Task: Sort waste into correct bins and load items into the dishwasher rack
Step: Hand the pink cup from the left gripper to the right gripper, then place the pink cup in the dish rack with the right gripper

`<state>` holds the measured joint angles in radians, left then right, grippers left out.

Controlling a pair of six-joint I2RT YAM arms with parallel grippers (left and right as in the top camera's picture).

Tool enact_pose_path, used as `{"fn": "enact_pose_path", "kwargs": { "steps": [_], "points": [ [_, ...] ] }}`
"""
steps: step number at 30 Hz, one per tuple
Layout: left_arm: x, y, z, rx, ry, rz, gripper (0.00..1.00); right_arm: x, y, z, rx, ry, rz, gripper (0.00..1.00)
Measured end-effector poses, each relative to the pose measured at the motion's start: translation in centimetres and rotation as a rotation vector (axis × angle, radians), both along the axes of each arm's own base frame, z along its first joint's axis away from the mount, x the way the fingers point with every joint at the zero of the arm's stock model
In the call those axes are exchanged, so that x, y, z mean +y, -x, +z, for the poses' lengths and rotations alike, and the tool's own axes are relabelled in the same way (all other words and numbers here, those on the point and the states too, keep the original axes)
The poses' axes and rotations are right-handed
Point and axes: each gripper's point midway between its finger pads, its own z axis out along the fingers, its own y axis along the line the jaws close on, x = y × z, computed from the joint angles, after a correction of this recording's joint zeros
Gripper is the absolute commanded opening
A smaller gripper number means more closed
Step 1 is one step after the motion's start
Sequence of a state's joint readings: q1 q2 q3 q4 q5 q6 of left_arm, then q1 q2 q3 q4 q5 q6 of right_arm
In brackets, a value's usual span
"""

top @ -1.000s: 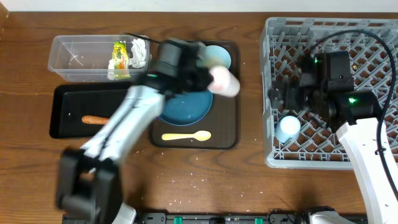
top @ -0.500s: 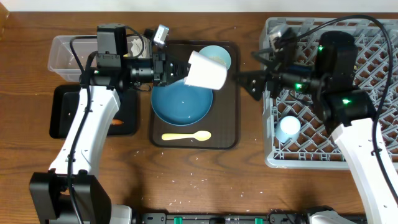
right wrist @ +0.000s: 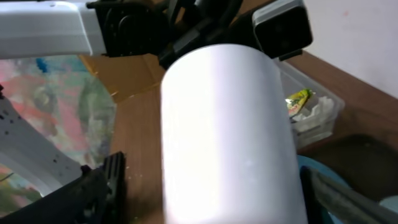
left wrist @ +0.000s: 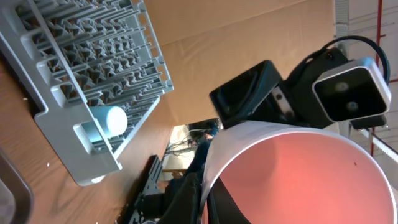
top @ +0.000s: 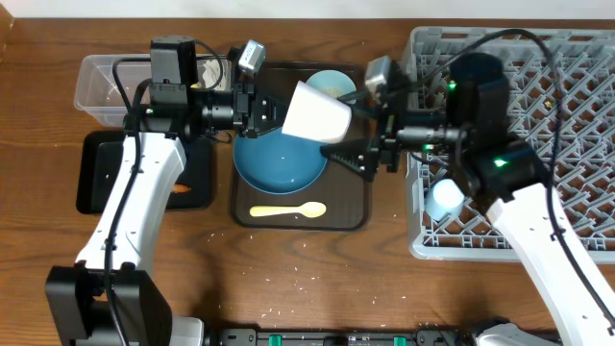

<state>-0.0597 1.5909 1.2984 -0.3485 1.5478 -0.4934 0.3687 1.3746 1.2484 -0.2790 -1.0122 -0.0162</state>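
Pale cup [right wrist: 227, 130] up close, clear tub [right wrist: 324, 107] behind

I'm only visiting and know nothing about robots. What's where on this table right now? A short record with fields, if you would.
In the air: pink cup, gripped by the left fingers
Right fingers: open, one on each side of the cup
Rack: blue cup inside
Brown tray: plate, bowl, spoon
Tub: packet and napkin
Black tray: sausage, mostly hidden under the left arm
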Motion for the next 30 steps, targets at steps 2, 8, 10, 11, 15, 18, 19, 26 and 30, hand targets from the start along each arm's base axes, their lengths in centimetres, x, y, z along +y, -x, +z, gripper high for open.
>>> {"fn": "enact_pose_path", "kwargs": {
  "steps": [2, 8, 10, 11, 15, 18, 19, 26, 30],
  "points": [
    [0.0, 0.0, 0.0, 0.004, 0.001, -0.001, 0.06, 0.2, -0.2, -0.3, 0.003, 0.001, 0.005, 0.84],
    [-0.2, 0.4, 0.2, 0.005, 0.014, -0.020, 0.06, 0.8, -0.6, -0.4, -0.022, -0.005, 0.012, 0.66],
    [-0.4, 0.5, 0.3, 0.005, 0.016, -0.029, 0.08, 0.8, -0.7, -0.3, -0.027, -0.006, 0.010, 0.61],
    [-0.4, 0.5, 0.3, 0.004, 0.016, -0.030, 0.10, 0.8, -0.7, -0.3, -0.023, -0.007, 0.008, 0.60],
    [-0.6, 0.6, 0.3, 0.004, 0.015, -0.035, 0.17, 0.9, -0.5, -0.3, -0.025, -0.009, 0.017, 0.55],
    [-0.8, 0.7, 0.2, -0.001, 0.010, -0.035, 0.31, 0.9, -0.5, -0.2, -0.024, -0.011, 0.020, 0.52],
    [-0.8, 0.6, 0.1, -0.002, 0.005, -0.030, 0.35, 0.8, -0.6, -0.3, -0.014, -0.010, 0.015, 0.52],
    [-0.1, -0.9, -0.8, -0.004, -0.049, 0.050, 0.38, -6.6, -4.2, -2.5, 0.185, 0.059, -0.268, 0.58],
    [1.0, -2.3, -1.7, -0.007, -0.098, 0.132, 0.39, -13.5, -5.1, -4.7, 0.348, 0.131, -0.534, 0.52]
  ]
}}
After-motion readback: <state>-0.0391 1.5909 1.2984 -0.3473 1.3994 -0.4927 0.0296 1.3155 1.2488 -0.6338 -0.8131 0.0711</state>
